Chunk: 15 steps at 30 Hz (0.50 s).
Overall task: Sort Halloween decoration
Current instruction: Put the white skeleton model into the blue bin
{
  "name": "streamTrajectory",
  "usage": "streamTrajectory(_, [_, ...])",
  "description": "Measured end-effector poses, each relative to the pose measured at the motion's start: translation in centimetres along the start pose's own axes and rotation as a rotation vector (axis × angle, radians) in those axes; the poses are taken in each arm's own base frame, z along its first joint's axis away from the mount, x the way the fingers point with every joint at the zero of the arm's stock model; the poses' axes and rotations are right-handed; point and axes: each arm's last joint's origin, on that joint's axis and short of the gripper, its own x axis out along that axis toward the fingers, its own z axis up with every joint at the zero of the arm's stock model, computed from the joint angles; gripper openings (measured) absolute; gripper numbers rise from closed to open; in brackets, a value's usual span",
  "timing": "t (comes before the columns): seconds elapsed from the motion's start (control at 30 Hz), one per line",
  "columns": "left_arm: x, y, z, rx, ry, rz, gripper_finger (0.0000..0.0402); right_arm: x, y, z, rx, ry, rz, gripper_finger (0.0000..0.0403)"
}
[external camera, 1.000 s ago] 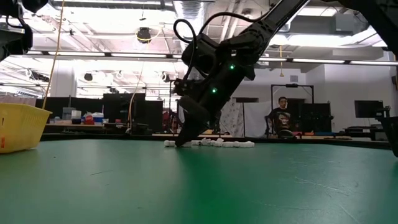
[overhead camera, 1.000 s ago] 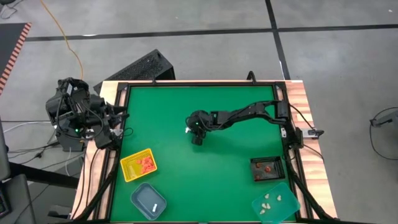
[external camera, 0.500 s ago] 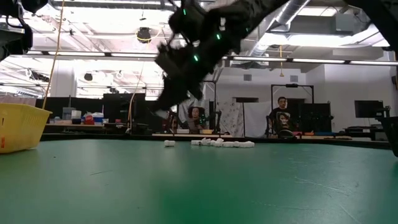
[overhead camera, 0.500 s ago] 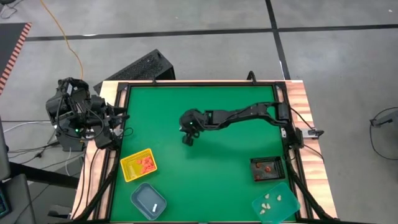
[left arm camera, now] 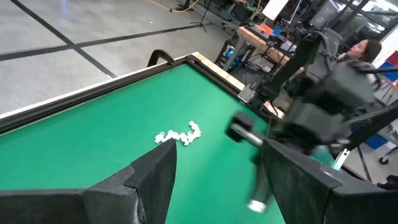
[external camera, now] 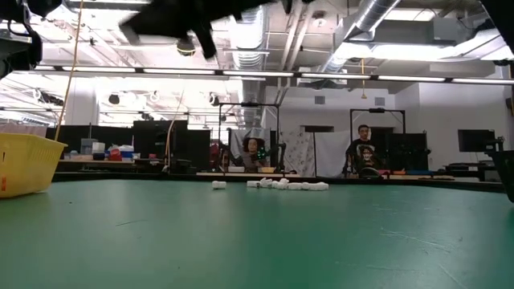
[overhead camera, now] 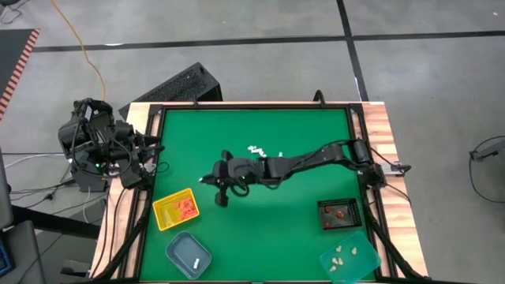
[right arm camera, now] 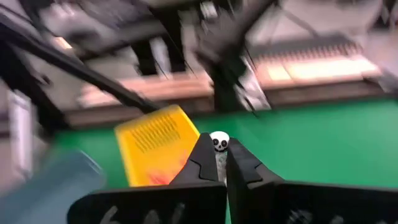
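Green table (overhead camera: 300,229): four trays, right hand (right arm camera: 217,163) pinching one white trinket (right arm camera: 218,142).

The dark right arm stretches leftward across the table's middle, its two-finger right gripper (overhead camera: 222,192) raised off the surface, fingers (right arm camera: 205,163) pinched together on a tiny white skull-faced trinket (right arm camera: 219,142). The left arm sits folded off the table's left edge, its left gripper (left arm camera: 214,180) about half open.
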Motion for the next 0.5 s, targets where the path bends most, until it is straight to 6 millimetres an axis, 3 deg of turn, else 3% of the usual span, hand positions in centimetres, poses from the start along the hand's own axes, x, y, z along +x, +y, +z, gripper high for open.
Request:
streamTrajectory(0.27, [0.0, 0.0, 0.0, -0.001, 0.0, 0.0, 0.0226, -1.0, 4.7, 1.0, 0.016, -0.176, 0.08, 0.0004])
streamTrajectory(0.5, [0.0, 0.0, 0.0, 0.0, 0.0, 0.0, 0.0226, -1.7, 7.5, 1.0, 0.018, -0.216, 0.166, 0.0004])
